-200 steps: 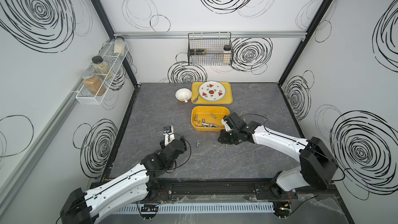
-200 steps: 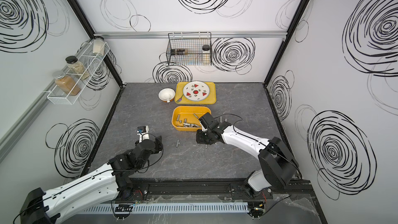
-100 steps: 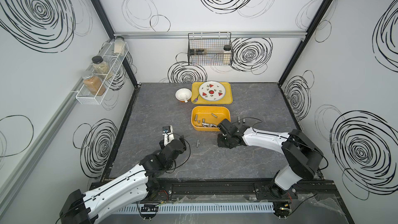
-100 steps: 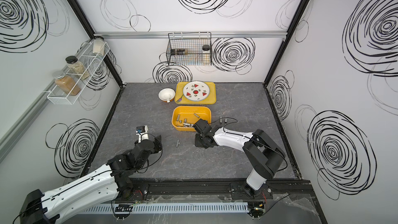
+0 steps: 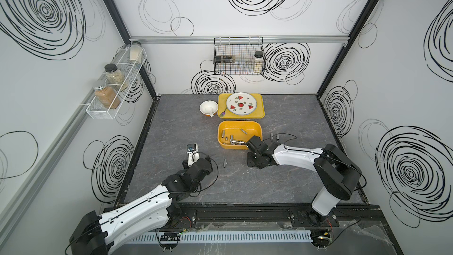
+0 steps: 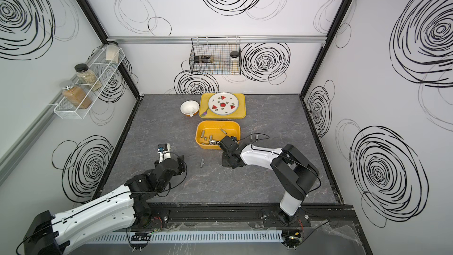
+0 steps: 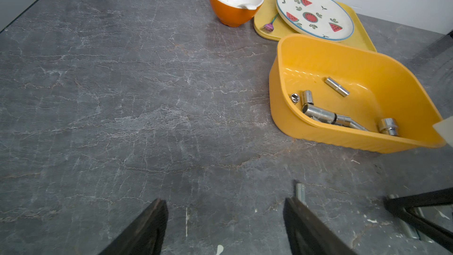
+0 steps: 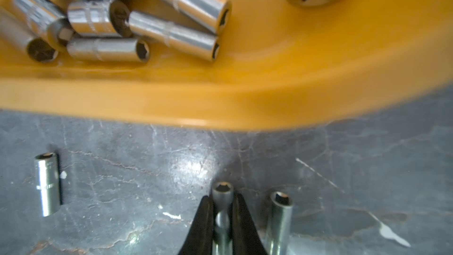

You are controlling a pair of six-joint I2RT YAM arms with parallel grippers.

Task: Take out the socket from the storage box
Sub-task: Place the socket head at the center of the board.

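The storage box (image 5: 255,126) (image 6: 232,126) is a deep yellow-orange tub in mid-table. Several chrome sockets (image 7: 318,114) (image 8: 176,3) lie inside it. In both top views my right gripper (image 5: 253,164) (image 6: 229,164) sits low over the table just in front of the tub's near right corner. It is shut on a thin chrome socket (image 8: 222,192), whose hex end sticks out past the fingertips (image 8: 208,207). My left gripper (image 7: 224,207) (image 5: 203,161) is open and empty, low over the table to the tub's front left.
Loose sockets lie on the table: one beside the held one (image 8: 280,207), one between the arms (image 5: 225,163) (image 6: 201,163) (image 8: 47,183), two right of the tub (image 5: 274,135). Behind the tub are a flat yellow tray (image 5: 260,114) with a plate (image 5: 241,104) and an orange bowl (image 5: 208,108).
My right gripper has sunk nearly straight down in front of the tub, still shut. The left arm has not moved.
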